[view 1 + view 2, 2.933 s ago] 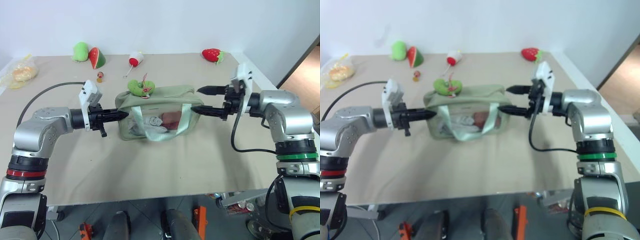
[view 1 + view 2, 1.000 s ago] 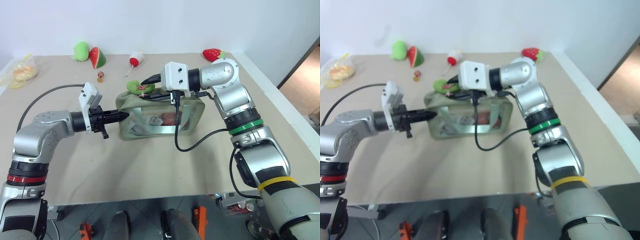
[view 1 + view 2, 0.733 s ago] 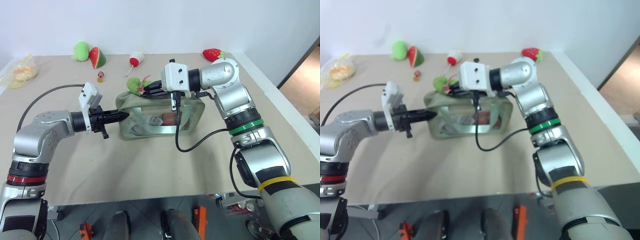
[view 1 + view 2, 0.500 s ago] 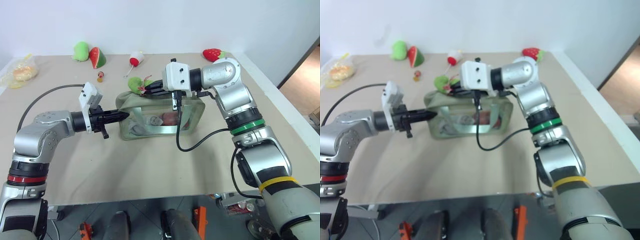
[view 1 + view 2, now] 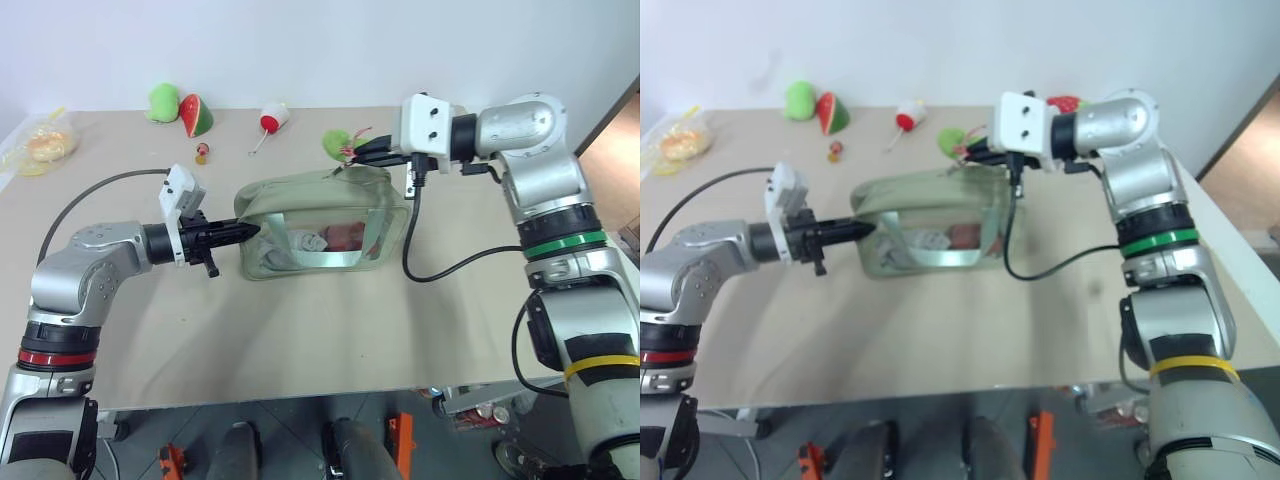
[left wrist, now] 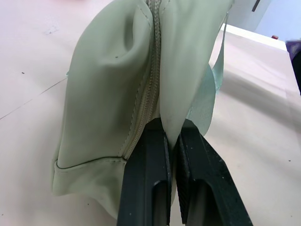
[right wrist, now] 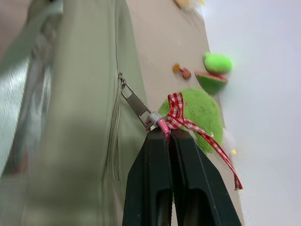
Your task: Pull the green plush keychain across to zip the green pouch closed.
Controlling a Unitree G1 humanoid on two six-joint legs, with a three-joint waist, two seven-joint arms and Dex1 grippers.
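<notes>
**A:** So how should the pull finish?

**B:** Right end effector (image 7: 165, 136) is pinching the green plush keychain (image 5: 335, 143) by its cord above the green pouch (image 5: 315, 225); left end effector (image 6: 171, 136) is clamped on the pouch's far end. Best bet: pull level along the zipper, keeping it taut.

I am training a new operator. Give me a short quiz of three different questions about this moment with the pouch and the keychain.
1. True or false: the left gripper is shut on the end of the green pouch.
2. What does the right gripper pinch? A) the pouch's carry strap B) the green plush keychain at its cord C) the strawberry plush
3. Fill the gap: in the right wrist view, the metal zip pull links the keychain to the pouch's ____.

Key: 1 true; 2 B; 3 zipper.
</notes>
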